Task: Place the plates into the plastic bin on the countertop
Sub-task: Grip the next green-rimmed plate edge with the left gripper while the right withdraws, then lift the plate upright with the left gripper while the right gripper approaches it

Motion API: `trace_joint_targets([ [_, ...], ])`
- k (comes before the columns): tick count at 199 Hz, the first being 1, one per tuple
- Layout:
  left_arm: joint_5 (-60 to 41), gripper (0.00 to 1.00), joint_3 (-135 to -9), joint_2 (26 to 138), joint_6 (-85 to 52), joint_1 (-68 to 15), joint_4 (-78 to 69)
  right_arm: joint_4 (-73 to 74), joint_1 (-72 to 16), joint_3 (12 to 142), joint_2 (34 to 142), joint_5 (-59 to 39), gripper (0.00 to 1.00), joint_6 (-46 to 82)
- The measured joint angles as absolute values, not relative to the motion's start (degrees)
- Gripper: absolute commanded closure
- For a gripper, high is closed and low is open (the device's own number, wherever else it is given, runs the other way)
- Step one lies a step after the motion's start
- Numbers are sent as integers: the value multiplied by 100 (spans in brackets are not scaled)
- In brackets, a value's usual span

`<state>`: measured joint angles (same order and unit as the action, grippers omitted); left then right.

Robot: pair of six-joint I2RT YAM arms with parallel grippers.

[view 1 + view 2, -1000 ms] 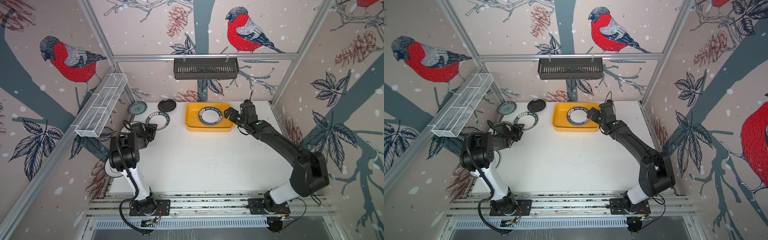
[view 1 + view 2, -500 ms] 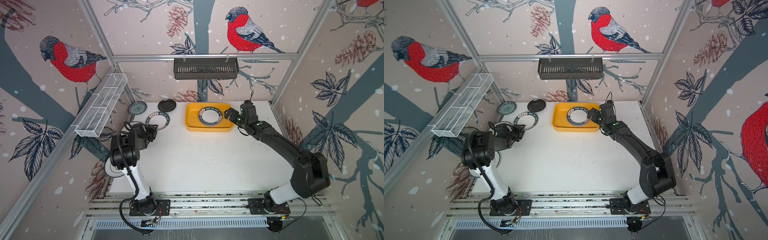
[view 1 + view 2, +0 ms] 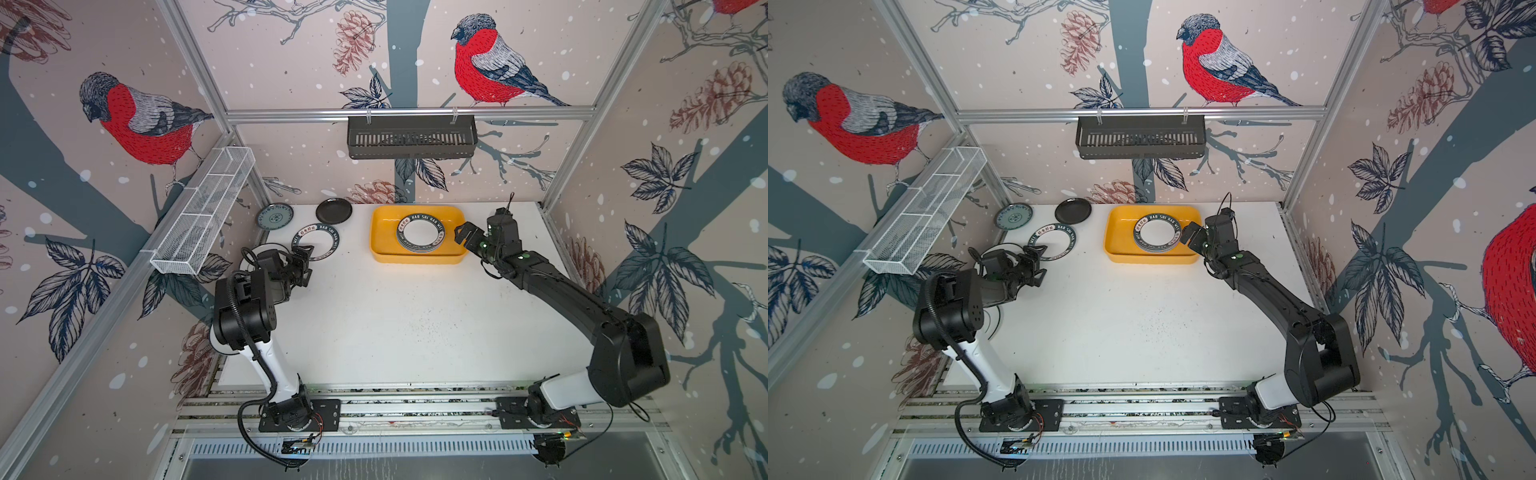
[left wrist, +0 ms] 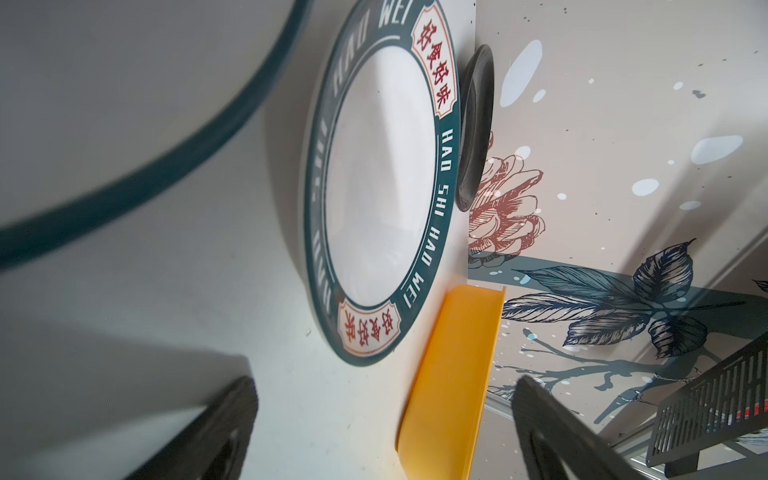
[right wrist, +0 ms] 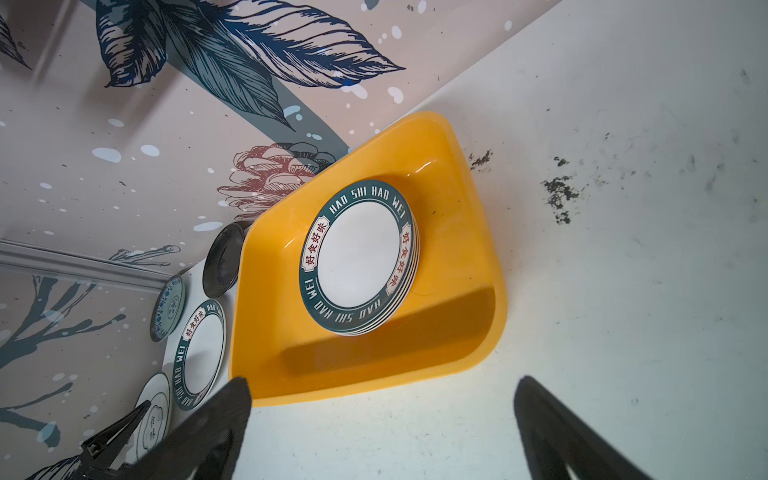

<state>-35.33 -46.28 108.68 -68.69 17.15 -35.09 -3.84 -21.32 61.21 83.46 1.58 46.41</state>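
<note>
Bin (image 5: 374, 382): moulded yellow plastic, smooth and glossy, with highlights along the inner wall.
Lettered plate (image 5: 359, 257): glazed ceramic look, smooth; shiny white centre, printed dark-teal rim.
Black plate (image 4: 473, 124): smooth and dark, with a soft sheen on the rim.
Grey-blue plate (image 3: 274, 216): glazed, patterned face; finer detail too small to tell.
Countertop (image 5: 623, 249): flat white, matt, flecked with dark scuffs.
Frame rail (image 3: 407, 113): bare aluminium, satin, grooved.
Wire rack (image 3: 203, 212): fine metal mesh, coated white.
Basket (image 3: 411, 137): matt black, slotted; metal or plastic cannot be told.
Wall (image 3: 291, 62): printed panel, matt.
Arm (image 3: 243, 307): smooth casing, matt black above, glossy white near the base.
</note>
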Motion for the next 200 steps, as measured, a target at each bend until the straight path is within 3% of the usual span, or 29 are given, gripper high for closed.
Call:
trace_joint_targets([
  [43,-3758,14,-4851,11299,-7116,1717,-3927,-360,-2084,5975,8099,158,0,4641],
  [75,-3736,30,-5076,11574,-7242,1717,-4051,-366,-2043,5815,7872,222,0,4665],
  [90,-3691,47,-5131,11614,-7269,1717,-3948,-379,-2021,5760,7773,294,0,4678],
  [109,-3555,77,-5137,11636,-7306,1717,-3765,-390,-2005,5695,7686,379,0,4709],
  [126,-3446,94,-5137,11644,-7308,1719,-3579,-405,-1988,5664,7658,443,0,4781],
  [143,-3444,100,-5137,11646,-7317,1719,-3529,-416,-1981,5662,7655,454,0,4786],
  [200,-3400,100,-5142,11563,-7343,1719,-3378,-403,-1979,5666,7697,464,0,4816],
])
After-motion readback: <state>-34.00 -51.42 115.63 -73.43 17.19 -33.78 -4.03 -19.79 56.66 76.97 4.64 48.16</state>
